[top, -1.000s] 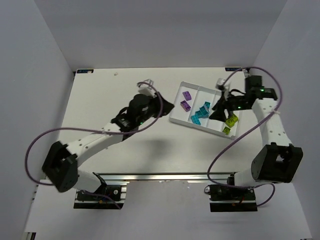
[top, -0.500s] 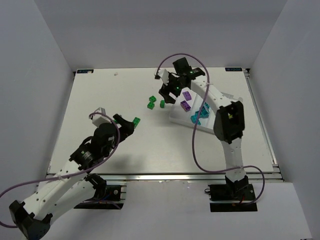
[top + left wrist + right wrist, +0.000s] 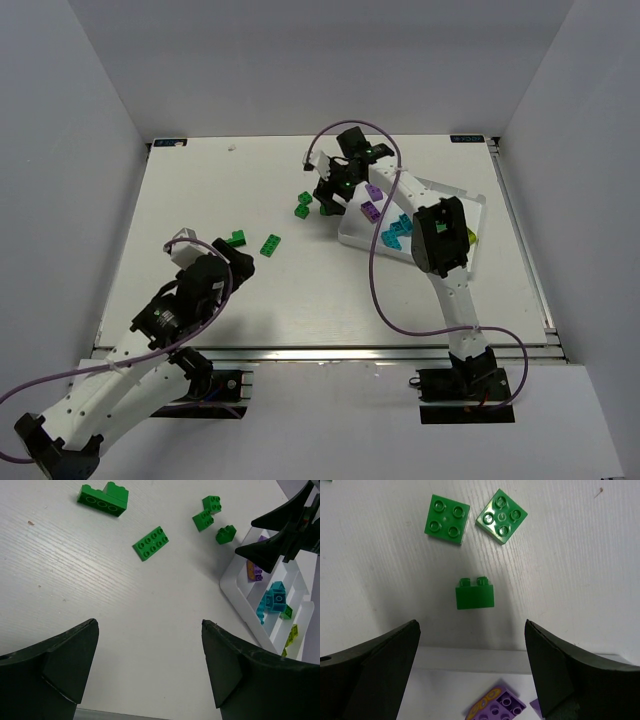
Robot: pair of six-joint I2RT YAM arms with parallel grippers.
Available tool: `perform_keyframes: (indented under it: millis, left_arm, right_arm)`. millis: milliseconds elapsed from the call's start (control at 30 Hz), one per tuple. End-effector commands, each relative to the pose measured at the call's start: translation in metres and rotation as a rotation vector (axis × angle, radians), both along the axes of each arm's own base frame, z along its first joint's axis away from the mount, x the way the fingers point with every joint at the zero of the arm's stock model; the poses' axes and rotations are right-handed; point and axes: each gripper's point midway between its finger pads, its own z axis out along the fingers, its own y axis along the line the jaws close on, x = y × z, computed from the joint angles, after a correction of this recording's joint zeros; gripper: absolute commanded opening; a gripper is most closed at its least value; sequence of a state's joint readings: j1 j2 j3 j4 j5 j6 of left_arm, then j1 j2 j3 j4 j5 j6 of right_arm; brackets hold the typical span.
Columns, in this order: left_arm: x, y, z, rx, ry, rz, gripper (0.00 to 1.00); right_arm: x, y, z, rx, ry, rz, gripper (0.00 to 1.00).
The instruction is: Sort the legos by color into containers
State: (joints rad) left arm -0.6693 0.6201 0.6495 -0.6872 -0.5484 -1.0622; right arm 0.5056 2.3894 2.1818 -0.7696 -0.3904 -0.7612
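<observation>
The tray (image 3: pixel 352 237) slants, long axis far-left to near-right. A flat green brick (image 3: pixel 270 245) lies diagonally. Left gripper (image 3: pixel 149 625) and right gripper (image 3: pixel 471 624) gape, empty.

Legible text, brands, numbers, signs: none recorded.

- Purple brick (image 3: pixel 495 707), in the tray (image 3: pixel 470 660), at 6 o'clock in the right wrist view: bore a yellow printed curve; no letters could be made out.
- Left corner tag (image 3: pixel 168 142) and right corner tag (image 3: pixel 466 137), small and dark, on the table (image 3: pixel 200 200) at 11 and 1 o'clock in the top view: too small to read.
</observation>
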Motion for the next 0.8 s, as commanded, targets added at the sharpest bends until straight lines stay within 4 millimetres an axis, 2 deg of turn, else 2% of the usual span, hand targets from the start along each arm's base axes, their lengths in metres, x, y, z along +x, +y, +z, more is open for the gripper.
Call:
perform_keyframes:
  millis: [0,267,400,500,533,600,633,733,767]
  left_arm:
    - [0.002,0.006,-0.003,0.034,0.016,0.03,0.93]
    - [0.004,0.005,-0.001,0.037,0.025,0.032,0.91]
    - [0.003,0.006,0.0,0.028,0.024,0.041,0.88]
    - [0.002,0.006,0.001,0.023,0.022,0.045,0.85]
    - [0.003,0.006,0.001,0.022,0.021,0.047,0.85]
    - [0.003,0.006,0.002,0.018,0.018,0.046,0.84]
    - [0.003,0.006,0.002,0.017,0.018,0.046,0.84]
    - [0.006,0.003,0.003,0.014,0.011,0.039,0.8]
    - [0.006,0.002,0.004,0.013,0.01,0.036,0.79]
  right_arm:
    - [0.007,0.014,-0.008,0.043,-0.013,0.014,0.89]
    - [0.021,0.024,-0.027,0.06,-0.032,0.012,0.88]
    - [0.023,0.03,-0.031,0.084,-0.036,0.022,0.8]
    - [0.023,0.033,-0.031,0.098,-0.03,0.028,0.64]
    - [0.022,0.033,-0.031,0.098,-0.026,0.032,0.52]
    - [0.018,0.034,-0.028,0.106,-0.021,0.051,0.41]
    - [0.015,0.033,-0.026,0.106,-0.014,0.058,0.32]
    - [0.006,0.033,-0.016,0.119,-0.009,0.09,0.19]
    - [0.002,0.034,0.002,0.143,-0.023,0.103,0.17]
